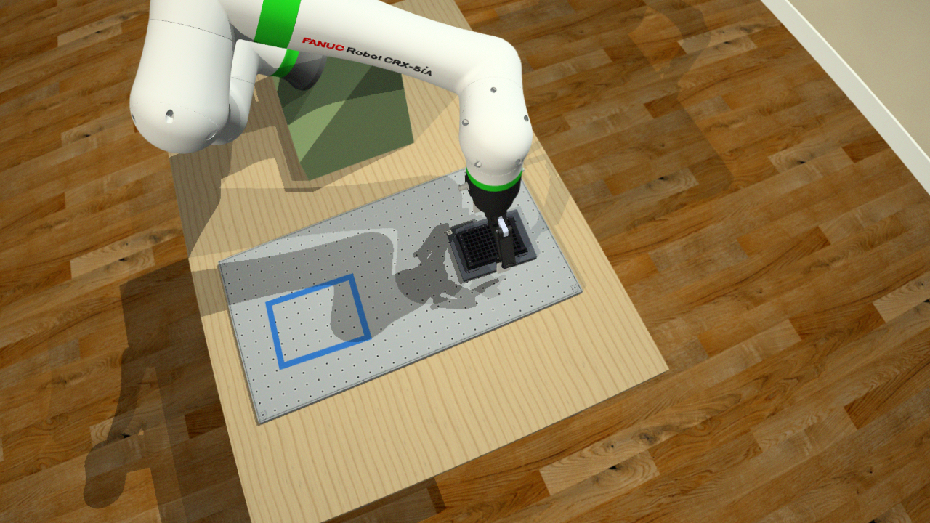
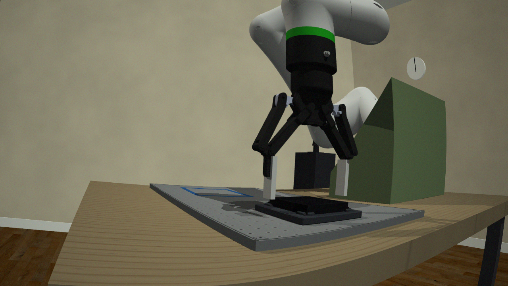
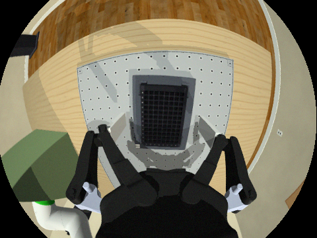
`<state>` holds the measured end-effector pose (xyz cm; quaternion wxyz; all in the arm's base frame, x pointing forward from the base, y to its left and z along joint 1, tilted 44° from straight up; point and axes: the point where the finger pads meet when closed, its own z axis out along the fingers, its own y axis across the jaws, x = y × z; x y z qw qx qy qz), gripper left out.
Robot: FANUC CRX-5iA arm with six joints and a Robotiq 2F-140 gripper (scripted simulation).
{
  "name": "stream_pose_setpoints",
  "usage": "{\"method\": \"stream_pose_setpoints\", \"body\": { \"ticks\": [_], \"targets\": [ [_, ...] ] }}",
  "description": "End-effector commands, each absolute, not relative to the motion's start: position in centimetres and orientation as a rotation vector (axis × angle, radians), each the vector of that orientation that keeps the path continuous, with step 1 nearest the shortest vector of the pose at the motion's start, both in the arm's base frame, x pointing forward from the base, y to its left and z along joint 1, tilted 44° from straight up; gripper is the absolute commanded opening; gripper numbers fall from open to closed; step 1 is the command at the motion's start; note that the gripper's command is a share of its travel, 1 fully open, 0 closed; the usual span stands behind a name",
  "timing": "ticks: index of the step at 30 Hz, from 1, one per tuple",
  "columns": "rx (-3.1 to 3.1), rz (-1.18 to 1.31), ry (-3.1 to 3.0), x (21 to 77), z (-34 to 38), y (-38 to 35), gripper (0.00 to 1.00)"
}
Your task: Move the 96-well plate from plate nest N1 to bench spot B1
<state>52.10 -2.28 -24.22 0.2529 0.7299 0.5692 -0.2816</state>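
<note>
The black 96-well plate (image 1: 484,242) lies flat in the dark grey plate nest (image 1: 492,246) at the right end of the grey perforated deck. It also shows in the side view (image 2: 307,204) and the wrist view (image 3: 163,114). My gripper (image 2: 305,194) is wide open and empty, directly above the plate. Its two white fingertips hang just above the plate's level, one on each side of it, and touch nothing. The blue taped outline (image 1: 317,319) lies at the left end of the deck, with nothing inside it.
A large green block (image 2: 394,149) stands on the wooden table behind the deck, well away from my gripper's far finger. The arm's base (image 2: 314,169) is fixed to the green block. The deck's right edge lies just beyond the nest.
</note>
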Motion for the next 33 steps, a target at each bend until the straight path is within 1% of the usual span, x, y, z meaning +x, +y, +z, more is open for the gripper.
{"method": "stream_pose_setpoints", "body": {
  "ticks": [1,9,10,33],
  "targets": [
    [1.984,-0.765,1.548,52.10,-24.34,-2.37,1.00],
    [1.984,-0.765,1.548,52.10,-24.34,-2.37,1.00],
    [1.984,-0.765,1.548,52.10,-24.34,-2.37,0.00],
    [1.984,-0.765,1.548,52.10,-24.34,-2.37,0.00]
  ]
}}
